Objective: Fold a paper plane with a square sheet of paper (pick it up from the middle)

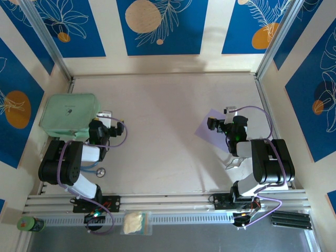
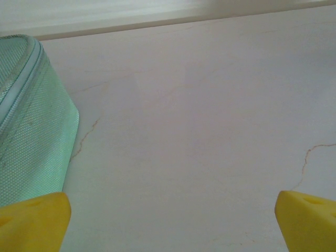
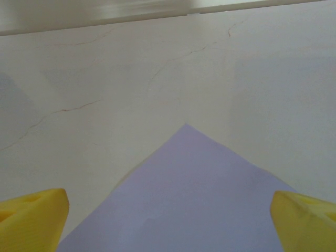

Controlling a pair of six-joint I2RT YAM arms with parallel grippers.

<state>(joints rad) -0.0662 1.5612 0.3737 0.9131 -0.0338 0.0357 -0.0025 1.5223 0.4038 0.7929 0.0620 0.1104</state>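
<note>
We find the square sheet of paper (image 1: 206, 127) lying flat near the right edge of the counter (image 1: 168, 105). The right pincer (image 3: 168, 226) hangs over it, yellow fingertips (image 3: 31, 215) spread wide to either side and gripping nothing, while one corner of the sheet points away from it. Over by the left edge, the left pincer (image 2: 168, 220) is just as wide apart and empty above bare counter, with the mint-green box (image 2: 31, 131) just beside its left fingertip.
</note>
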